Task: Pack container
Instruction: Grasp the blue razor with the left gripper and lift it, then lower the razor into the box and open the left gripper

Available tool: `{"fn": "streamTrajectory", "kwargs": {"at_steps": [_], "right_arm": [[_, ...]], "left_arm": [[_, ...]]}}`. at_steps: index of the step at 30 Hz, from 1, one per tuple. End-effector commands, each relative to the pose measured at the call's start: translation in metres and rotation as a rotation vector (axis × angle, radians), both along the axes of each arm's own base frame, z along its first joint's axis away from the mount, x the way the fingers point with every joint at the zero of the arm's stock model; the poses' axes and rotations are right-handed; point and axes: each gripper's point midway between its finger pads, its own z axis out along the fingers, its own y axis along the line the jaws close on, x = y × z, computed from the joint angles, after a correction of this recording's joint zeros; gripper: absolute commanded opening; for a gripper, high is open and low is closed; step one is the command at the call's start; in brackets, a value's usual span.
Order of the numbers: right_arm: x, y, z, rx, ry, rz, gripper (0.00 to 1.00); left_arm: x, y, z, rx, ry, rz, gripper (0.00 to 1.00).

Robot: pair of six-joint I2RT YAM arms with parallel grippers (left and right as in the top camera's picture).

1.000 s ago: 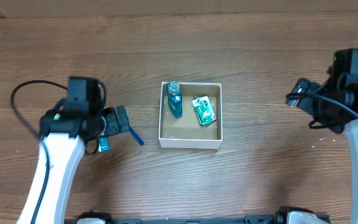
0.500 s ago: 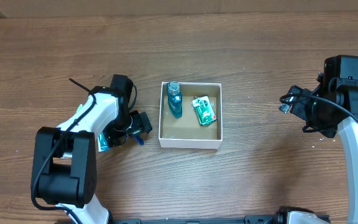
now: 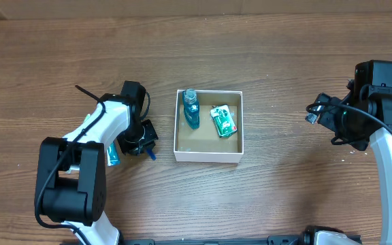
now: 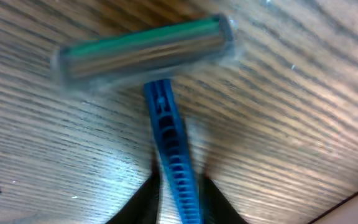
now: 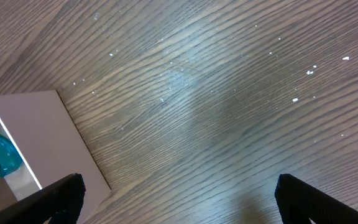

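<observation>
- Blue razor (image 4: 166,124), one, lay on the surface (image 4: 303,93); the left gripper (image 4: 180,202) had just settled astride its handle, so a pick-up looked near. Clenched or not, I could not tell.
- White-walled container (image 3: 208,158), at its 3 o'clock, held one bottle (image 3: 192,112) and one green packet (image 3: 224,121).
- Right gripper (image 5: 179,186), farther at 3 o'clock, hung released, empty.

Blue razor (image 4: 169,134) lies on wood table (image 4: 303,112), head at 12 o'clock (green strip); left gripper (image 4: 179,193) flanks the handle at 6 o'clock.
</observation>
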Motion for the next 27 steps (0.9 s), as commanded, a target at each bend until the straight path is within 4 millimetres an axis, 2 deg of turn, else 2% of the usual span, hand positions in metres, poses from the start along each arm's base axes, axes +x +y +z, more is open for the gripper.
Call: {"fn": "streamTrajectory", "kwargs": {"at_steps": [1, 7, 10, 13, 16, 17, 18, 20, 22, 24, 25, 27], "right_arm": [[0.001, 0.0, 0.003, 0.0, -0.016, 0.005, 1.0], [0.001, 0.0, 0.003, -0.001, -0.016, 0.005, 1.0], [0.001, 0.0, 0.003, -0.001, -0.016, 0.005, 1.0], [0.003, 0.0, 0.004, -0.001, -0.024, 0.005, 1.0], [0.005, -0.001, 0.004, -0.003, -0.035, 0.005, 1.0], [0.006, -0.001, 0.005, -0.003, -0.038, 0.005, 1.0], [0.006, -0.001, 0.005, -0.003, -0.04, 0.006, 1.0], [0.007, -0.001, 0.005, -0.003, -0.042, 0.006, 1.0], [0.007, 0.0, 0.005, 0.0, -0.043, 0.007, 1.0], [0.007, 0.0, 0.005, 0.0, -0.043, 0.007, 1.0], [0.007, 0.0, 0.005, 0.0, -0.043, 0.007, 1.0], [0.007, 0.0, 0.005, 0.0, -0.042, 0.007, 1.0]], "left_arm": [[-0.003, -0.002, -0.007, -0.004, 0.031, -0.008, 0.18], [-0.003, -0.002, -0.007, -0.003, 0.031, -0.008, 0.04], [-0.005, 0.003, 0.001, 0.024, 0.033, -0.011, 0.04], [0.005, 0.005, 0.032, 0.043, -0.033, -0.042, 0.04], [0.024, 0.002, 0.094, 0.089, -0.223, -0.122, 0.04], [0.029, -0.005, 0.113, 0.086, -0.289, -0.165, 0.04], [0.035, -0.018, 0.141, 0.083, -0.397, -0.255, 0.04], [0.039, -0.044, 0.181, 0.104, -0.555, -0.427, 0.04], [0.035, -0.077, 0.211, 0.146, -0.697, -0.642, 0.04], [0.028, -0.111, 0.221, 0.186, -0.775, -0.839, 0.04], [0.021, -0.134, 0.219, 0.2, -0.794, -0.97, 0.04], [0.015, -0.156, 0.205, 0.2, -0.774, -1.066, 0.04]]}}
